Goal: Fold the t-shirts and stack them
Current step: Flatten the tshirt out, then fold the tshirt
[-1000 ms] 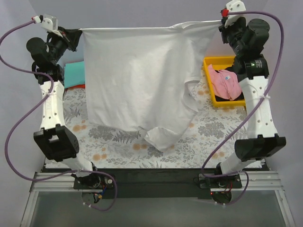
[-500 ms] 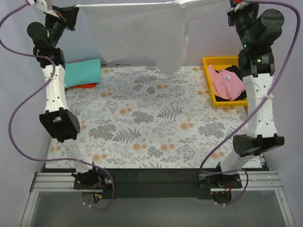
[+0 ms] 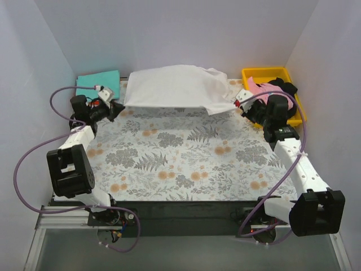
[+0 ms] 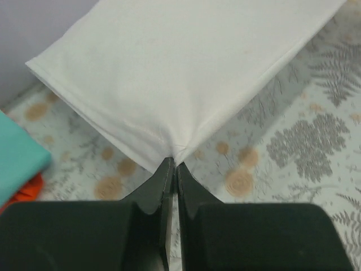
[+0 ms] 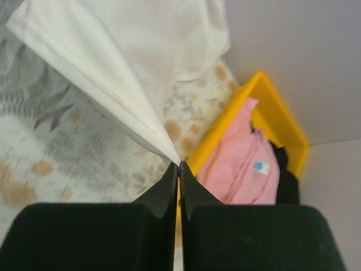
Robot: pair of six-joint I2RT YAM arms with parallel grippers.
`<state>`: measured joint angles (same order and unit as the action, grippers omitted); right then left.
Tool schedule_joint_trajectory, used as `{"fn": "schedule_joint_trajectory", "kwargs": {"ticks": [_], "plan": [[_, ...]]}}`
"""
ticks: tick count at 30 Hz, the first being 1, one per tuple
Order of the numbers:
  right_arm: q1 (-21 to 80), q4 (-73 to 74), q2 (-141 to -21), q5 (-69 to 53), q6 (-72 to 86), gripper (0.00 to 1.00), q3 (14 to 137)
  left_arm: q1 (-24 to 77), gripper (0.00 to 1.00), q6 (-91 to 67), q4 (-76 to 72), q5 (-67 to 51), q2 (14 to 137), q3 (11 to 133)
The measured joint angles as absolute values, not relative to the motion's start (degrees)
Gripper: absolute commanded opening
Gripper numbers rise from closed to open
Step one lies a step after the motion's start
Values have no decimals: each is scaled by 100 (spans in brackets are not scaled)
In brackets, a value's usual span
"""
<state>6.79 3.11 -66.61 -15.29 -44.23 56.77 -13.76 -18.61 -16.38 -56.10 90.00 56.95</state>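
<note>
The white t-shirt (image 3: 175, 86) is held stretched in the air above the far part of the table, between my two grippers. My left gripper (image 3: 115, 107) is shut on its left corner (image 4: 176, 149). My right gripper (image 3: 241, 101) is shut on its right corner (image 5: 174, 158). A folded teal t-shirt (image 3: 97, 81) lies at the far left, with a bit of orange cloth (image 4: 22, 192) under it. The pink t-shirt (image 3: 256, 90) and the black one (image 3: 285, 86) lie in the yellow bin (image 3: 265, 72); they also show in the right wrist view, the pink t-shirt (image 5: 242, 164) beside the black t-shirt (image 5: 285, 180).
The grey-and-orange floral table cloth (image 3: 186, 158) covers the table. The yellow bin stands at the far right corner, close behind my right gripper. Lilac walls close the table on three sides.
Both arms have swung forward and down from head height, carrying the white t-shirt from hanging in the air to lower in the air over the far part of the table.
</note>
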Motion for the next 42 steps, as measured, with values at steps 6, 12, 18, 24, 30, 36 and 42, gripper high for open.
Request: {"fn": "schedule_joint_trajectory", "kwargs": {"ticks": [6,12,18,24,30,36,42], "plan": [[1020,814,-6639,-1518,-5186,1,4556,-1369,1,215,-25,-5594,9019,5048],[1656,1413,-6716,-1474,-5664,1,4506,-1369,0,1868,1500,-5437,9015,4792],[1680,2681,-6473,-1323,-5900,1,4504,-1369,0,3520,3492,-5133,8689,4720],[1848,3802,-5253,-1251,-5996,1,4353,-1387,0,4541,4882,-5004,7861,4550],[2075,4405,-4886,-1186,-6029,1,4239,-1459,0,4928,5822,-4995,7898,4678],[2049,4484,-6543,-1205,-6025,1,5275,-1616,0,4873,6259,-5127,9113,5841],[1986,4152,-7564,-1234,-6171,1,6267,-1643,0,4101,5983,-5231,9601,6466]]}}
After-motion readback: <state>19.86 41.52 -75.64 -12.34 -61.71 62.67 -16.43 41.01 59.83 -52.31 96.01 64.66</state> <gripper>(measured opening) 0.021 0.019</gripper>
